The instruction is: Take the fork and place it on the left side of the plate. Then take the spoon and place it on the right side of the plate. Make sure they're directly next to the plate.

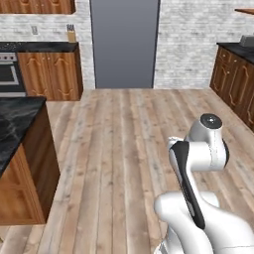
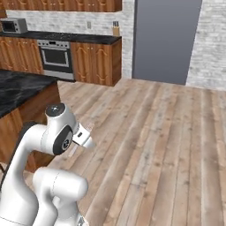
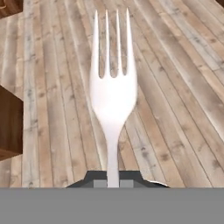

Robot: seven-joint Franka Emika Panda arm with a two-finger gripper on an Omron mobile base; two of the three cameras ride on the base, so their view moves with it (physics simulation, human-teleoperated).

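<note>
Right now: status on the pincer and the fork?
Pincer shut on the fork's handle. Fork held out over wooden floor, tines pointing away from the hand. Dark-topped counter to the arm's left.

Pale plank floor (image 1: 119, 149) runs to a white brick wall (image 1: 188, 39) with a grey door panel (image 1: 124, 44). Wooden cabinets (image 2: 95, 62) under black counters (image 2: 66, 36) flank an oven (image 2: 55, 57), with a microwave (image 2: 13, 25) and knife block (image 2: 116, 29) on top.

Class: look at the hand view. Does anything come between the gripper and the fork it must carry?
No. The gripper is already shut on the white fork, handle between the fingertips, tines pointing away over the wooden plank floor.
</note>
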